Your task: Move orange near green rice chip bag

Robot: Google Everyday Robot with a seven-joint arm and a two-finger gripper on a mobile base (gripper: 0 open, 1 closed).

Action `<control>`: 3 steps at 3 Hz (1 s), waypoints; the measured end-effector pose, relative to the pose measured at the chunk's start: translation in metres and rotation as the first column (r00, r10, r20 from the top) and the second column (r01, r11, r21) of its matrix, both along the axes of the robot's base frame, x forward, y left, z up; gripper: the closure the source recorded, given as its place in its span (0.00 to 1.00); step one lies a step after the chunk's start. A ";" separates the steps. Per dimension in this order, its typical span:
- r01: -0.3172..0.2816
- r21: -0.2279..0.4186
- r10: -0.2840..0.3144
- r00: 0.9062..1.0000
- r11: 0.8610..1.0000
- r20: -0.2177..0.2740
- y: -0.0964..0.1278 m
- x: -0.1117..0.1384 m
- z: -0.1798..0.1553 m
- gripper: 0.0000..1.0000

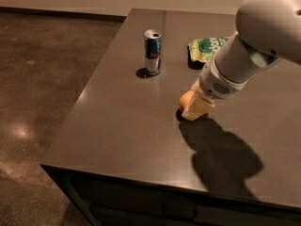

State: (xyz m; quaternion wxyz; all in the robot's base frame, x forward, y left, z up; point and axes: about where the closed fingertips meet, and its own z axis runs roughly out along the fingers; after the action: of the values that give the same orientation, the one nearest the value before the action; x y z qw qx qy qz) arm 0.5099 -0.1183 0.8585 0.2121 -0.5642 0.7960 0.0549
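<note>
Gripper [197, 107] low at the orange [186, 99], mid-table.
Camera view: the orange sits on the dark table [117, 126], half hidden behind the gripper, and whether it's gripped I can't tell. The green rice chip bag [207, 47] lies farther back, apart from it. An upright can [152, 52] stands clear of both.

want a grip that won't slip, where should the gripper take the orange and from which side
Across the widest middle of the orange, coming down from above. It is a small round ball resting on the table, so no side offers a better hold than another, and the gripper sits right against it, angled down from above.
</note>
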 end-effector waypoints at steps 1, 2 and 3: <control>0.006 0.015 -0.006 1.000 1.000 -0.001 -0.007 0.010 0.013 0.87; 0.063 0.024 -0.063 0.998 0.998 0.018 -0.019 0.035 0.027 1.00; 0.155 0.023 -0.156 0.986 0.988 0.054 -0.038 0.064 0.036 1.00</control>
State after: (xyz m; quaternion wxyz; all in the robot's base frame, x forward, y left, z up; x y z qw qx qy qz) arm 0.5739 -0.1562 0.8941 0.2431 -0.4996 0.8309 0.0302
